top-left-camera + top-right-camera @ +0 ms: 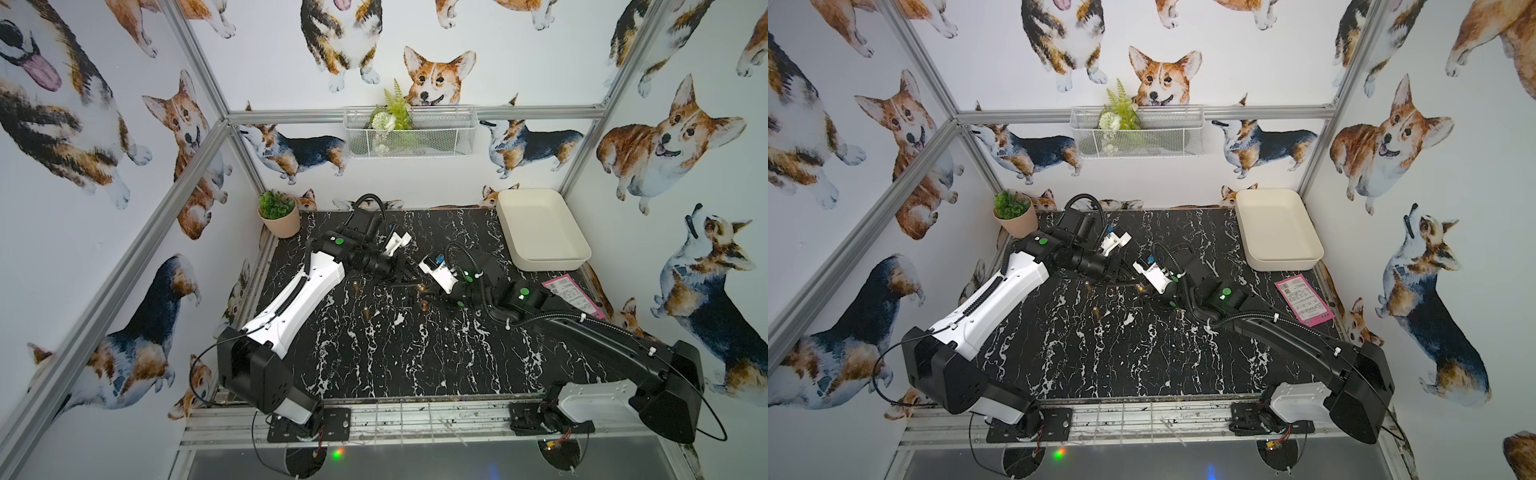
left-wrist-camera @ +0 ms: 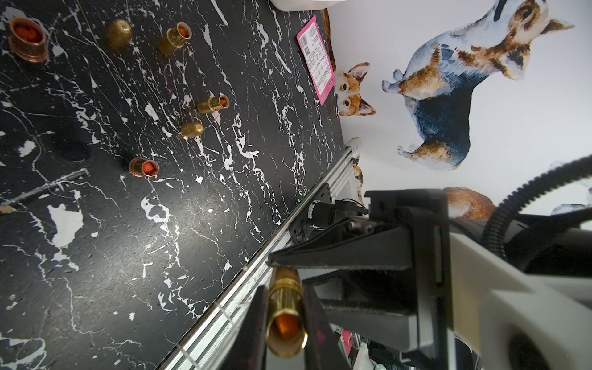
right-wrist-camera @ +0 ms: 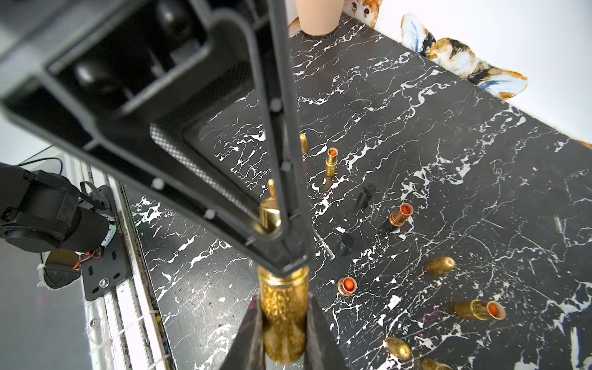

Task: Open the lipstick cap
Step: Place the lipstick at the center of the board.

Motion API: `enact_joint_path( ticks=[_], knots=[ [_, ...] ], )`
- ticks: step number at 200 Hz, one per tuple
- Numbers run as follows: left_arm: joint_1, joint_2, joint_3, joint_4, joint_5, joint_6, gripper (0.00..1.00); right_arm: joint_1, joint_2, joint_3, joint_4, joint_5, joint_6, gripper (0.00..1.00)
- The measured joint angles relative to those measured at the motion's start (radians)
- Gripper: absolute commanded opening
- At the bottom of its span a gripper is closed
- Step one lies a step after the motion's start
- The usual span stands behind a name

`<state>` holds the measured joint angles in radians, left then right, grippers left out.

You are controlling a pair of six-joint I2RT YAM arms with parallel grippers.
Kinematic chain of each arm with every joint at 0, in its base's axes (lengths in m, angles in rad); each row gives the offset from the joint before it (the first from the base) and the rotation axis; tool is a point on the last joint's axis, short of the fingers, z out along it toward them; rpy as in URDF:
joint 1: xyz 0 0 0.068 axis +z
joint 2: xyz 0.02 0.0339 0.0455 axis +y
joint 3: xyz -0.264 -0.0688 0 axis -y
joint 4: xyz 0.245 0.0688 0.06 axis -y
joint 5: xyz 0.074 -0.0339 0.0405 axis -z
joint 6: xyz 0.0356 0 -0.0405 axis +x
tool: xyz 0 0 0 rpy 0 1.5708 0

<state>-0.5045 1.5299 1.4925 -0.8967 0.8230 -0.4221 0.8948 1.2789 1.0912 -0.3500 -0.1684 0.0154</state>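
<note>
**Asker:** Where is the lipstick right now?

**Me:** The lipstick (image 3: pixel 283 304) is slung between my two arms, clear of the tabletop (image 1: pixel 415 365). It sits about midway across and a little toward the back wall.

**Asker:** What is your right end effector doing?

**Me:** My right end effector (image 3: pixel 283 322) is drawn in narrow. Its fingers press on either side of the glittery gold part, and a smooth gold band shows just past their tips.

**Asker:** And the left one?

**Me:** My left end effector (image 2: pixel 284 301) is drawn in narrow too, pinching the smooth gold end of the same lipstick. The two pairs of fingers meet almost tip to tip along it. The end facing my left wrist camera shows orange.

**Asker:** Is the cap off?

**Me:** I cannot tell. My fingers cover the place where cap and body would join.

**Asker:** What else is on the tabletop?

**Me:** Several uncapped tubes (image 2: pixel 213 104) with orange tips, some standing and some lying down. Loose gold caps (image 2: pixel 118 32) are scattered among them, all well below my grip. A cream tray (image 1: pixel 582 253) sits in the back right corner, with a pink slip (image 1: pixel 575 297) just in front of it near the right edge. A potted plant (image 1: pixel 278 216) stands in the back left corner.
</note>
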Motion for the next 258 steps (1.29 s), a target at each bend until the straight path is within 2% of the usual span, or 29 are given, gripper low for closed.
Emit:
enact_joint_path(
  ticks=[10,20,44,66,117,145,188,217,258],
  knots=[
    [0.0,0.002,0.001,-0.002,0.0,0.001,0.15,0.0,0.002,0.001,-0.003,0.0,-0.002,0.1],
    [0.0,0.002,0.001,-0.003,0.0,0.003,0.15,0.0,0.003,0.002,-0.006,0.0,-0.006,0.15],
    [0.0,0.003,0.006,-0.007,0.0,0.003,0.14,0.0,0.003,0.006,-0.011,0.002,-0.009,0.37],
    [0.001,0.003,0.015,-0.017,-0.006,0.005,0.14,0.0,0.003,0.008,-0.014,0.016,-0.01,0.43],
    [0.04,-0.004,0.037,-0.058,-0.101,0.024,0.13,0.0,-0.031,-0.006,-0.021,0.066,-0.009,0.45],
    [0.048,-0.019,0.03,-0.081,-0.251,0.039,0.14,0.0,-0.06,-0.019,-0.025,0.09,-0.008,0.44],
    [0.04,-0.033,-0.124,-0.055,-0.511,0.052,0.14,0.0,-0.083,-0.033,-0.029,0.113,0.017,0.42],
    [0.026,-0.034,-0.214,-0.003,-0.626,0.052,0.14,0.0,-0.086,-0.039,-0.031,0.117,0.04,0.41],
    [-0.013,0.008,-0.246,0.075,-0.743,0.048,0.14,0.0,-0.083,-0.041,-0.032,0.139,0.062,0.4]
  ],
)
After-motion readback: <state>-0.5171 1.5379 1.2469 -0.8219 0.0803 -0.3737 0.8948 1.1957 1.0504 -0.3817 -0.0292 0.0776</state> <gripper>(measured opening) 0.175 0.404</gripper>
